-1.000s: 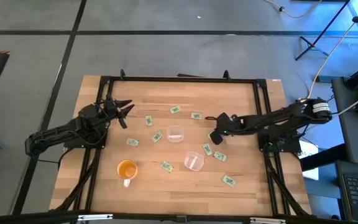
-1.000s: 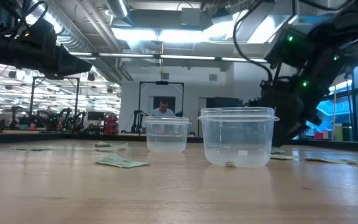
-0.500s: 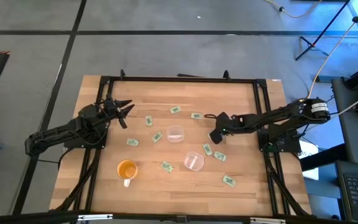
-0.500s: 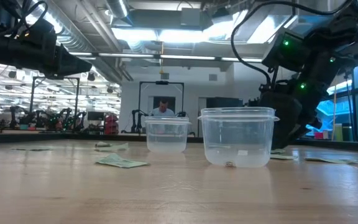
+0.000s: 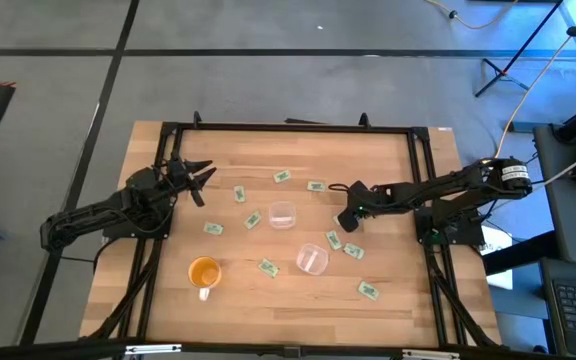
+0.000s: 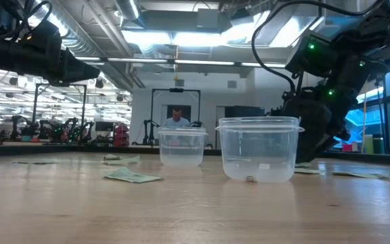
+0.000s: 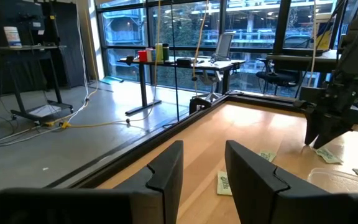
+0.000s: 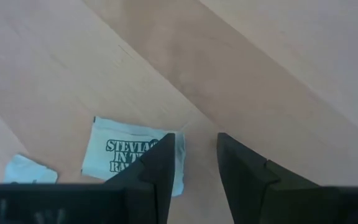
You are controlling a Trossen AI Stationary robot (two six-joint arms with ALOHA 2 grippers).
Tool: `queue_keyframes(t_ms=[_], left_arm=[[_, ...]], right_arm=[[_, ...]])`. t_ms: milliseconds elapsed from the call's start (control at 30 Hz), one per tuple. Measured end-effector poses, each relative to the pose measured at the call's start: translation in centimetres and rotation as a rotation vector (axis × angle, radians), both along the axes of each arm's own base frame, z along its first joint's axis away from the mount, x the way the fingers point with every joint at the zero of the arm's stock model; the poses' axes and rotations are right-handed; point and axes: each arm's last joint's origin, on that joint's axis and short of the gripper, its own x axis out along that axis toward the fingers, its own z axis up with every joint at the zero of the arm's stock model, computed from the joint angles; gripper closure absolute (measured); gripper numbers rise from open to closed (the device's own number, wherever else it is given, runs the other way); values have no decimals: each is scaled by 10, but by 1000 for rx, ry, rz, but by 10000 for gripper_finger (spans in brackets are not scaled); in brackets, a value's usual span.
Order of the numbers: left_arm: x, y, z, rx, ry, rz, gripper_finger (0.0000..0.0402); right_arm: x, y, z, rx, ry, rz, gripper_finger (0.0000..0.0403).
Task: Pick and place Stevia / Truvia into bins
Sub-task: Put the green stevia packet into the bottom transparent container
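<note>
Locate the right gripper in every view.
High view: right gripper right of centre, beyond the front cup.
Low view: right side, behind that cup.
Left wrist view: far right, above the cup's rim.
Right wrist view: bottom centre, open, a packet beside it.
Shared landmark: the front cup.

sweetener packets (image 5: 253, 220): small flat pale green and white paper rectangles, about ten, lying flat and scattered singly across the wooden tabletop around both cups; one reads "stevia in the raw" (image 8: 132, 157).
far bin (image 5: 282, 215): low round clear plastic cup, upright, mid-table.
near bin (image 5: 312, 260): same kind, upright, nearer the front edge, apart from the first.
</note>
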Motion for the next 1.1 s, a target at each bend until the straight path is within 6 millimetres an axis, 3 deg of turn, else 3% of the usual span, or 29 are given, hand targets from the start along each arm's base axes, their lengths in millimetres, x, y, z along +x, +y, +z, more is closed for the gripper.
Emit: queue_keyframes(t_ms=[733, 1100], left_arm=[[0, 0, 0, 0, 0, 0, 288], [0, 0, 0, 0, 0, -1, 288]], right_arm=[[0, 2, -1, 61, -5, 1, 285], [-1, 1, -7, 38, 49, 20, 384]])
